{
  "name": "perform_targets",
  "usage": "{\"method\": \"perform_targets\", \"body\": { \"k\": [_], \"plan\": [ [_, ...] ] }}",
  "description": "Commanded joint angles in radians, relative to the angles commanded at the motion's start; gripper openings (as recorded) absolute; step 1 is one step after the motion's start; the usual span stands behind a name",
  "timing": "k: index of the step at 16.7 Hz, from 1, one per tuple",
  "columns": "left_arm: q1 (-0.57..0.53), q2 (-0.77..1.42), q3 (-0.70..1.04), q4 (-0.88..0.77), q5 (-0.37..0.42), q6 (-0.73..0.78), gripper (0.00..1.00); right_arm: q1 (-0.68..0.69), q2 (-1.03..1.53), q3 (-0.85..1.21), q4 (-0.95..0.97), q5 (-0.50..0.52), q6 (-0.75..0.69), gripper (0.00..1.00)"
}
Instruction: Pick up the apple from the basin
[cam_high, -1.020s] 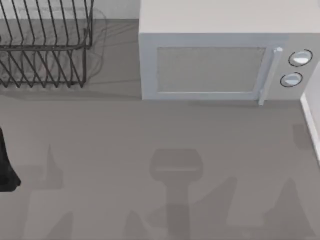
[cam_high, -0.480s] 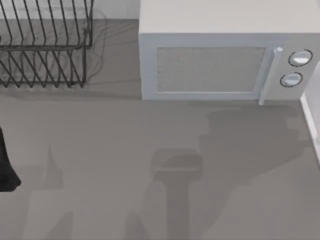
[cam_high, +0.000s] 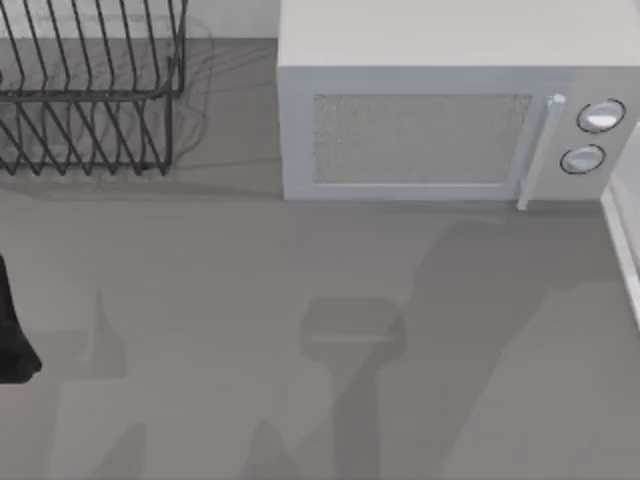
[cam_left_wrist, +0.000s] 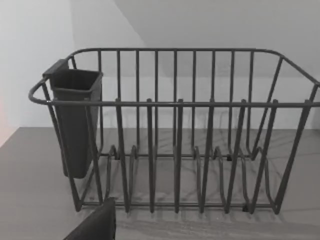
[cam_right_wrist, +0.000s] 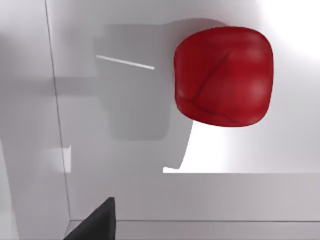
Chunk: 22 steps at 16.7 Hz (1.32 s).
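The apple (cam_right_wrist: 223, 75) is glossy red, roundish and slightly blocky, lying on the white floor of the basin (cam_right_wrist: 30, 125) in the right wrist view. It lies apart from the basin's walls, and nothing touches it. A dark part of my right gripper (cam_right_wrist: 95, 222) shows at the edge of that view, well short of the apple. My left arm (cam_high: 12, 335) stays parked at the table's left edge. A dark part of my left gripper (cam_left_wrist: 97, 225) faces the dish rack in the left wrist view.
A wire dish rack (cam_high: 90, 90) with a dark cutlery cup (cam_left_wrist: 75, 120) stands at the back left. A white microwave (cam_high: 440, 110) with a shut door fills the back right. A white rim (cam_high: 625, 250) runs along the table's right edge.
A broad shadow has spread over the right half of the table, up to the microwave's front. The left arm has not moved.
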Motion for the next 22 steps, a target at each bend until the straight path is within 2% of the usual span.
{"method": "perform_targets", "body": {
  "k": [6,15,21,22],
  "plan": [
    [0.000,0.000,0.000,0.000,0.000,0.000,1.00,0.006,0.008,-0.011,0.018,0.000,0.001,1.00],
    [0.000,0.000,0.000,0.000,0.000,0.000,1.00,0.002,0.232,-0.167,0.411,0.003,0.004,1.00],
    [0.000,0.000,0.000,0.000,0.000,0.000,1.00,0.001,0.272,-0.193,0.465,0.003,0.004,1.00],
    [0.000,0.000,0.000,0.000,0.000,0.000,1.00,0.001,0.272,-0.193,0.465,0.003,0.004,0.92]
  ]
}}
